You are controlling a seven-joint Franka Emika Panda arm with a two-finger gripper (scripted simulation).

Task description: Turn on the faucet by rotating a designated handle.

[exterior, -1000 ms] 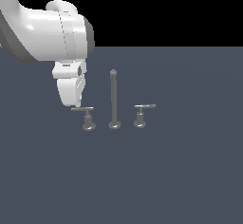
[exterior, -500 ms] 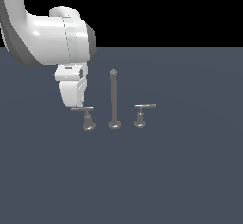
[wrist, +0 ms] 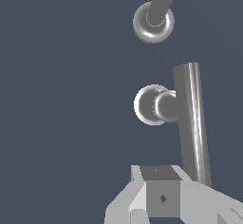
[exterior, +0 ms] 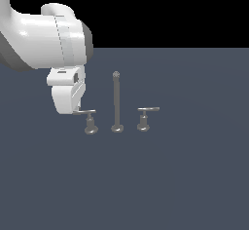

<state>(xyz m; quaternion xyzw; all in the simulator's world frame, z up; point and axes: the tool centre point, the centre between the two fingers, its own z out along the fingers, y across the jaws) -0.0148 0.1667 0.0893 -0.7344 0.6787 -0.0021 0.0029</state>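
The faucet stands mid-floor in the exterior view: a tall thin spout rod (exterior: 116, 102) with a round knob top, and a lever handle on each side. The handle (exterior: 89, 119) on the exterior view's left has its flat bar pointing at my gripper (exterior: 73, 110), which hangs right at the bar's free end. The twin lever (exterior: 144, 118) stands on the exterior view's right. In the wrist view the handle's bar (wrist: 191, 123) runs past its round post (wrist: 159, 105), and its end lies beside my gripper (wrist: 161, 201). The fingers sit together with no gap, holding nothing. The spout base (wrist: 153, 22) lies beyond.
The flat dark grey floor (exterior: 185, 175) spreads around the faucet. My white arm (exterior: 44, 41) fills the upper part of the exterior view's left.
My hand has sunk a little toward the free end of the handle's bar. The handle, the twin lever and the spout look unmoved.
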